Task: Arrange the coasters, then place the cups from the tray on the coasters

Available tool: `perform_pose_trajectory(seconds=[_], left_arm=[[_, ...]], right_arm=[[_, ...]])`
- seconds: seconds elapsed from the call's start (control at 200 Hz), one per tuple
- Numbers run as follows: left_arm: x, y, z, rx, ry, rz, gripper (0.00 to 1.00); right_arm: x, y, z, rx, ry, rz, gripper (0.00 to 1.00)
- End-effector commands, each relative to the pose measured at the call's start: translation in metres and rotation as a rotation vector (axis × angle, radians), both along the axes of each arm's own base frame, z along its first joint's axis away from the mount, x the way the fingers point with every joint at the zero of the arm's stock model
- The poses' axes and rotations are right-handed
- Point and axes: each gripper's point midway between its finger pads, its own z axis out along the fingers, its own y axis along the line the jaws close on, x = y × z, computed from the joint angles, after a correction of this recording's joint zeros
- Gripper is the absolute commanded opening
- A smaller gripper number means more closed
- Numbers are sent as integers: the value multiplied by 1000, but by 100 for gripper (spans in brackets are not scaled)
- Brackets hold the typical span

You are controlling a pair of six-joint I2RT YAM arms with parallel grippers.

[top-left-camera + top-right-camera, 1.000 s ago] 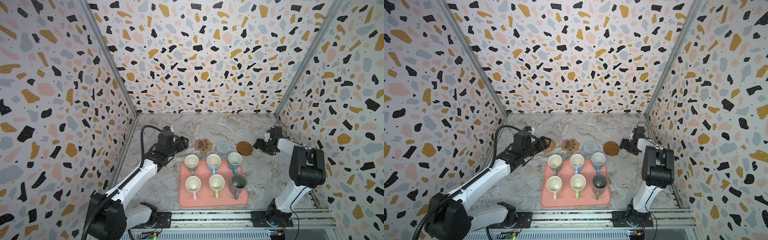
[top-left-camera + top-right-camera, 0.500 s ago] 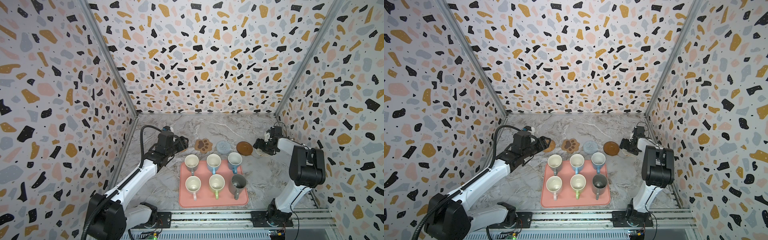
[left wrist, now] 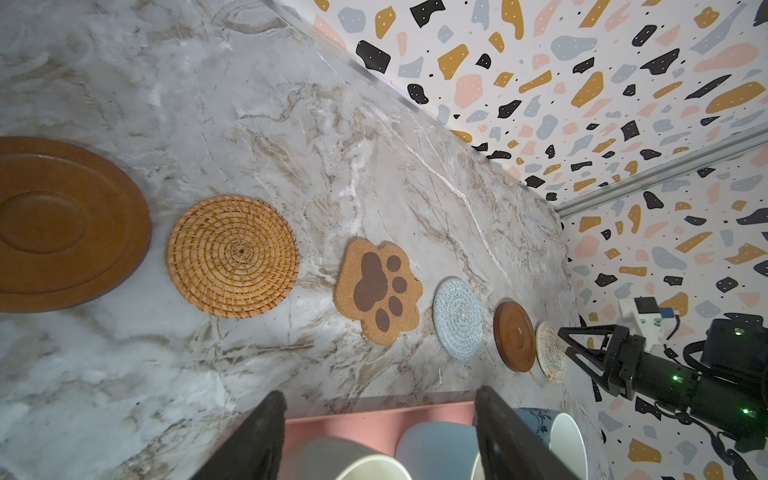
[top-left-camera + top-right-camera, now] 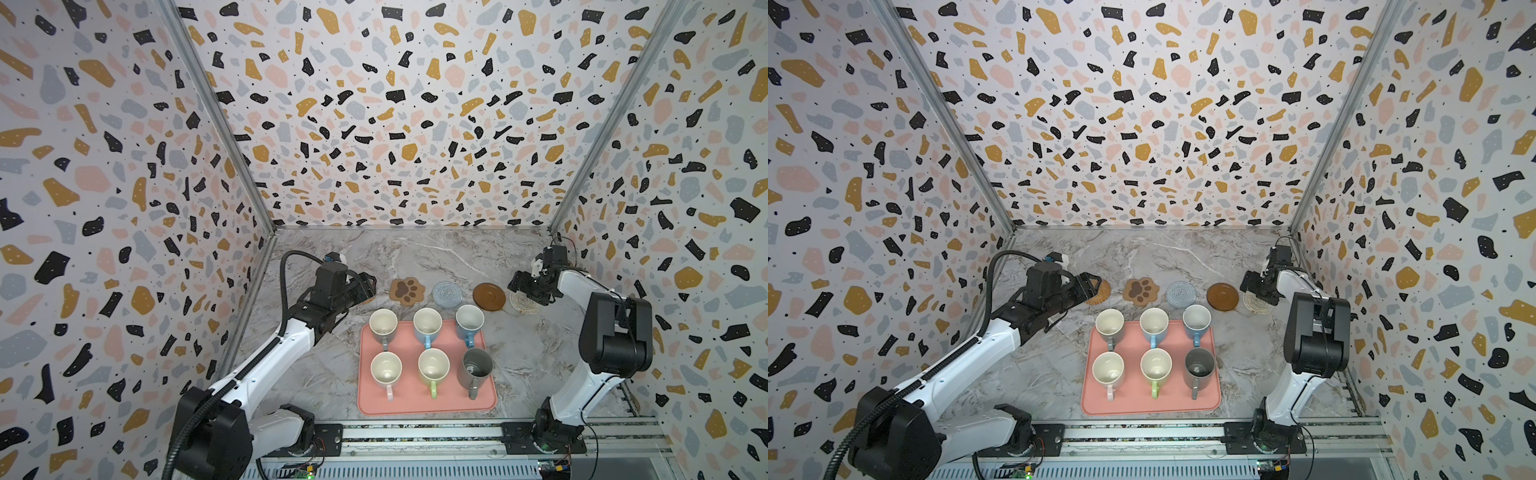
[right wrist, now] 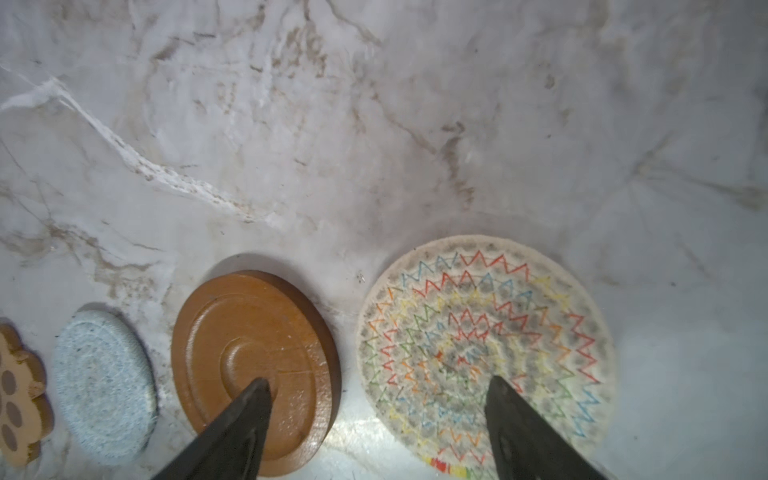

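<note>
Left wrist view: six coasters (image 3: 376,291) in a row behind the salmon-pink flat tray (image 3: 374,426) holding six mugs (image 4: 433,365).
Left gripper (image 3: 378,397) open wide, empty, near the tan rattan round coaster (image 3: 232,255); right gripper (image 5: 376,382) open wide, empty, over the cream woven round coaster (image 5: 486,340).

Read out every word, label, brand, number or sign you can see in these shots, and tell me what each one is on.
No readable text in any view.
Paw-print coaster: a dark paw picture only, no letters.
Light blue mug: a dark scroll ornament, not lettering.
Circuit board by the front rail: any marking is too small to read.
</note>
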Motion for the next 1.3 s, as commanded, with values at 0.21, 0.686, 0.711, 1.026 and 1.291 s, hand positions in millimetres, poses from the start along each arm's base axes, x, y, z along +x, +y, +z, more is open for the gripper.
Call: perform_pose_trajectory(seconds=[0.21, 0.686, 0.711, 1.026, 1.291], left_arm=[[-1, 6, 13, 5, -34, 15, 73], [-8, 13, 18, 19, -41, 37, 73], [-9, 14, 18, 25, -40, 39, 73], [-22, 25, 15, 25, -46, 76, 73], [-27, 28, 11, 13, -48, 87, 73]], right_arm=[[-4, 2, 63, -5, -113, 8, 83], [-40, 48, 111, -44, -182, 106, 83], [-43, 53, 113, -41, -186, 115, 83], [-86, 109, 133, -67, -184, 206, 81], [-137, 153, 111, -119, -63, 331, 79]])
